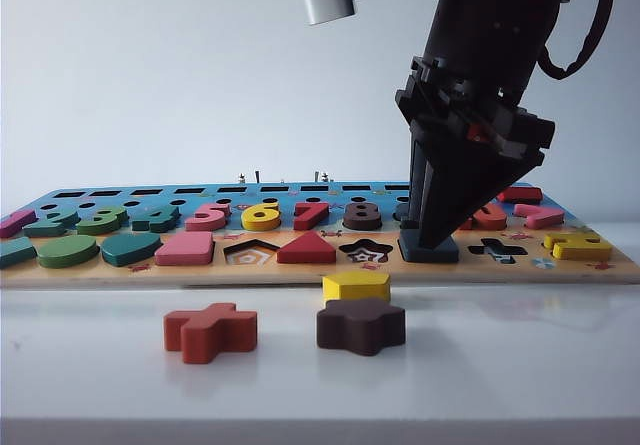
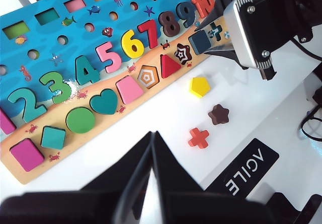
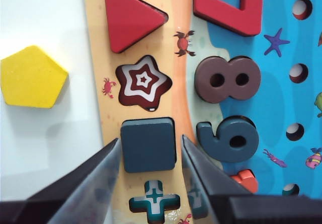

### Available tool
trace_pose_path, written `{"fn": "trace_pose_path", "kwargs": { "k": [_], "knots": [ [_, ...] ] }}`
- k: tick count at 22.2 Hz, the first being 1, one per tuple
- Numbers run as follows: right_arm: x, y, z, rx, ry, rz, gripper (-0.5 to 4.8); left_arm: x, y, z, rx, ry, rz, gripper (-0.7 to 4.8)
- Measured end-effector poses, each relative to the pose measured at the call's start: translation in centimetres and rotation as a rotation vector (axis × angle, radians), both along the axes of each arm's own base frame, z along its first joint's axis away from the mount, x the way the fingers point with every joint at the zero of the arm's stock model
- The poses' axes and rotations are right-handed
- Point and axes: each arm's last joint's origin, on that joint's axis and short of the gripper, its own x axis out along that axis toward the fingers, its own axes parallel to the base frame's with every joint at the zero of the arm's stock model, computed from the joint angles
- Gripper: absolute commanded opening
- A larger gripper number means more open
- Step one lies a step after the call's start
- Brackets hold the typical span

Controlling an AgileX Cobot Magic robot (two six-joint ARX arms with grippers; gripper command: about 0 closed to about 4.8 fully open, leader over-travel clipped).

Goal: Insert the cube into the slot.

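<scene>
The cube (image 3: 148,144), a flat dark navy square, lies in the slot of the colourful puzzle board (image 3: 98,43), between the star cut-out and the cross cut-out. It covers the slot's bottom, and only a thin dark edge shows round it. My right gripper (image 3: 150,139) points down over the cube (image 1: 430,251) with one finger on each side. The jaws are open, with a narrow gap to the cube on both sides. My left gripper (image 2: 152,133) hangs over the white table in front of the board, its fingers shut together on nothing.
On the table before the board lie a yellow pentagon (image 1: 356,285), a dark brown star block (image 1: 360,325) and a red cross (image 1: 210,330). The star cut-out (image 3: 143,80), cross cut-out (image 3: 154,200) and pentagon cut-out (image 1: 250,253) stand unfilled.
</scene>
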Motion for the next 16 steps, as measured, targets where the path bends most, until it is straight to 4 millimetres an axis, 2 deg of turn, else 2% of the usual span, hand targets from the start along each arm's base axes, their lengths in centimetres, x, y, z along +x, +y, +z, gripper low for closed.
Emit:
{"fn": "trace_pose_path", "kwargs": {
  "k": [7, 10, 11, 16],
  "knots": [
    [0.0, -0.1, 0.4, 0.005, -0.024, -0.024, 2.43, 0.0, 0.0, 0.0, 0.0, 0.0, 0.0, 0.2],
    [-0.3, -0.4, 1.7, 0.073, -0.064, -0.07, 2.43, 0.0, 0.0, 0.0, 0.0, 0.0, 0.0, 0.2],
    [-0.5, -0.6, 3.0, 0.157, -0.105, -0.111, 2.43, 0.0, 0.0, 0.0, 0.0, 0.0, 0.0, 0.2],
    [-0.5, -1.2, 5.5, 0.357, -0.177, -0.249, 2.43, 0.0, 0.0, 0.0, -0.001, -0.001, 0.0, 0.2]
  ]
}}
